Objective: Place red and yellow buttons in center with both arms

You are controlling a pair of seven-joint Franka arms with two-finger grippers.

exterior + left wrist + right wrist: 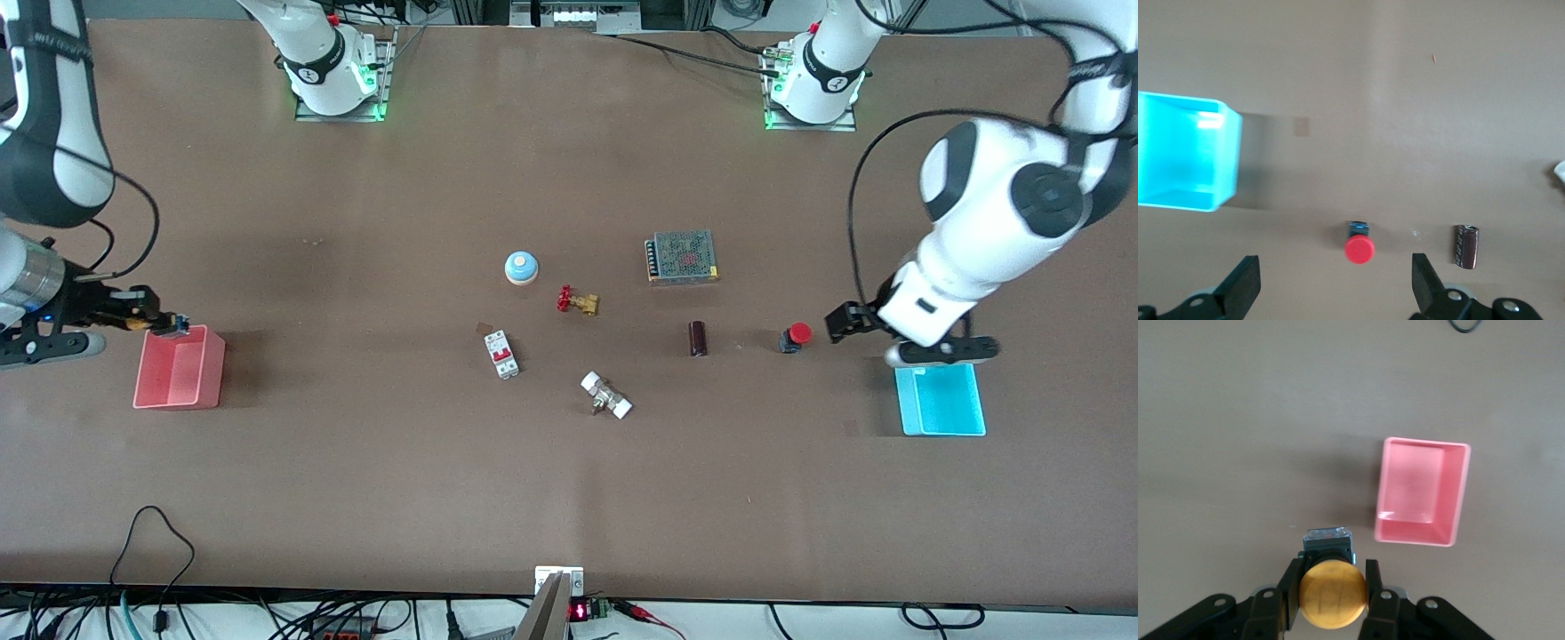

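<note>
The red button stands on the brown tabletop between a dark cylinder and the cyan bin. My left gripper hangs just beside it toward the left arm's end of the table. In the left wrist view that gripper is open, and the red button lies apart from both fingers. My right gripper is shut on the yellow button, its jaws pressed against the cap's sides. In the front view this gripper holds the button over the pink bin's upper corner.
In the table's middle lie a blue-topped dome, a brass valve with a red handwheel, a white breaker, a white-ended fitting and a mesh-covered box. The pink bin and the cyan bin hold nothing.
</note>
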